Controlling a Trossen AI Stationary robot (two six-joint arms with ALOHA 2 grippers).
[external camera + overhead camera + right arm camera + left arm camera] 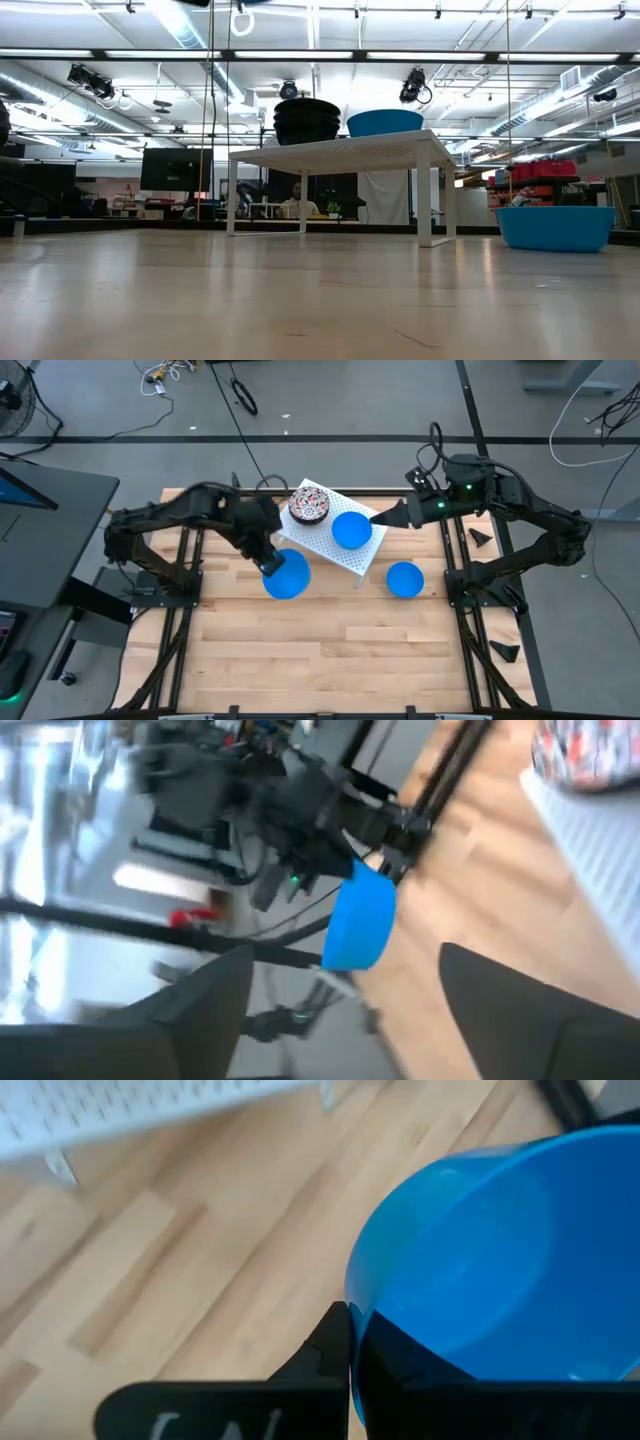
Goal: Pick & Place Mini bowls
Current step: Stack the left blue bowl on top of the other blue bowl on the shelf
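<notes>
A white perforated rack (345, 552) stands on its legs at the table's middle. On it sit a stack of speckled mini bowls (308, 505) and a blue mini bowl (351, 530). Another blue bowl (405, 579) rests on the table to the rack's right. My left gripper (272, 565) is shut on a third blue bowl (288, 576), raised just left of the rack. My right gripper (380, 517) hovers open at the rack's far right corner, with nothing between its fingers. My left gripper pinches the blue bowl's rim (352, 1315), with one finger (322, 1348) outside the wall and the other (400, 1365) inside the hollow. The fingers come slanting down from the table's left. The bowl (360, 925) is lifted clear of the table and tilted.
The rack's top stands well above the table on thin legs (423, 200). Bare wood (330, 650) stretches across the near half of the table. The arms' frames run along the left and right edges.
</notes>
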